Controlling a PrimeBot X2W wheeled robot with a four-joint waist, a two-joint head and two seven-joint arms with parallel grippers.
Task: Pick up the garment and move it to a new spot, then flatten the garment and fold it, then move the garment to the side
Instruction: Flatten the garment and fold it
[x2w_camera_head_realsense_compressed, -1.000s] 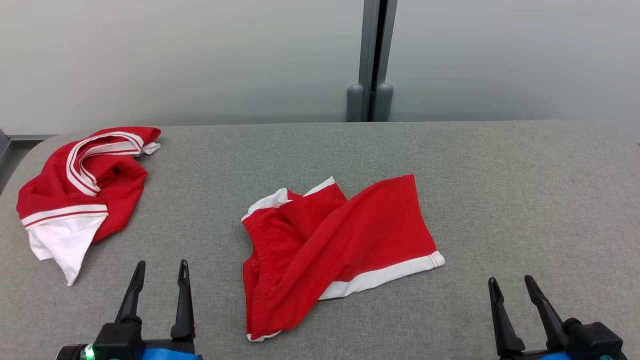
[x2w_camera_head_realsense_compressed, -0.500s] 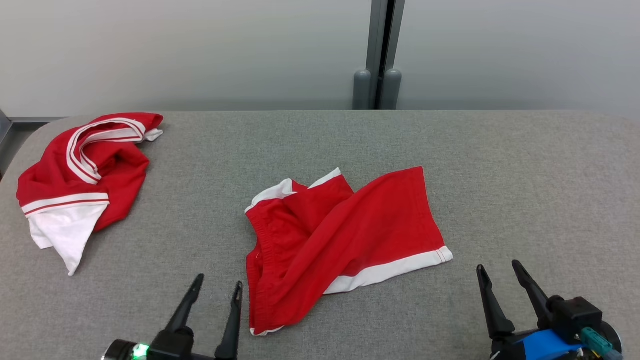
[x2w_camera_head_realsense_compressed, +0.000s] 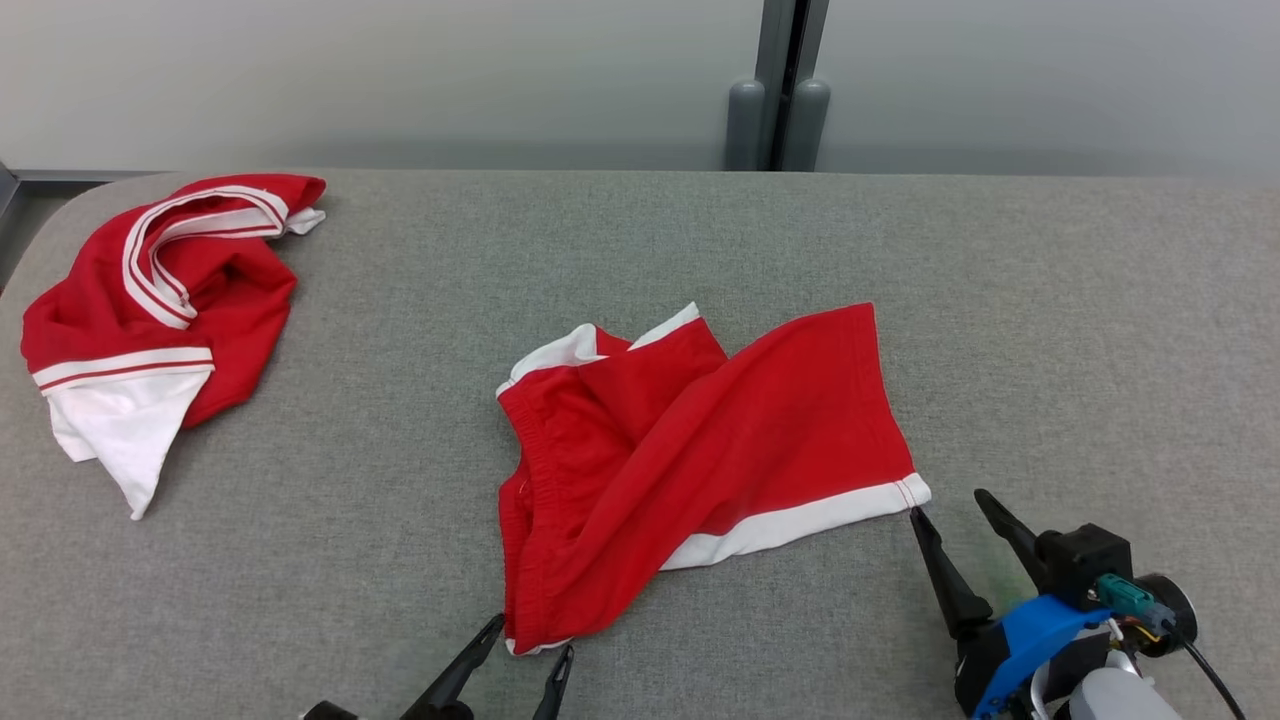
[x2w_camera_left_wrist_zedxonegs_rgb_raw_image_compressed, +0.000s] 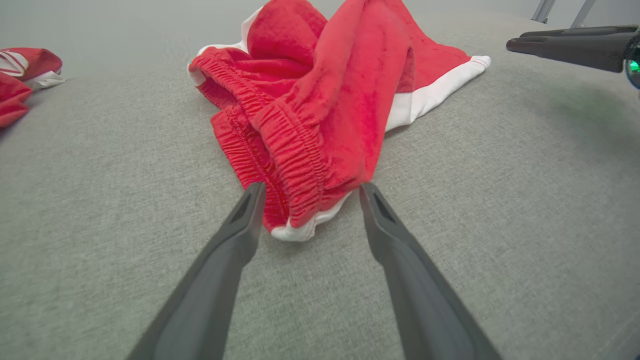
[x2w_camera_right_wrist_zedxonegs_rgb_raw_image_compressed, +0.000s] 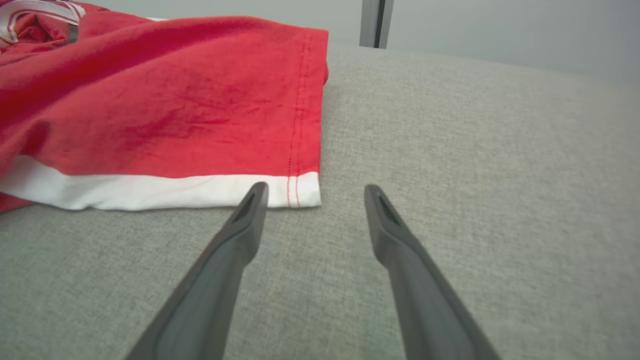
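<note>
Over the last second we have brought both arms in from the near edge of the grey tabletop (x2w_camera_head_realsense_compressed: 1050, 300) toward the red shorts (x2w_camera_head_realsense_compressed: 690, 460), which lie crumpled at its middle. Our left gripper (x2w_camera_head_realsense_compressed: 532, 635), jaws spread wide and empty, now straddles the near waistband corner. Our right gripper (x2w_camera_head_realsense_compressed: 946, 503), equally wide and empty, sits at the white-hemmed leg corner, perhaps touching it, so we judge the first pick-up is about to begin.
</note>
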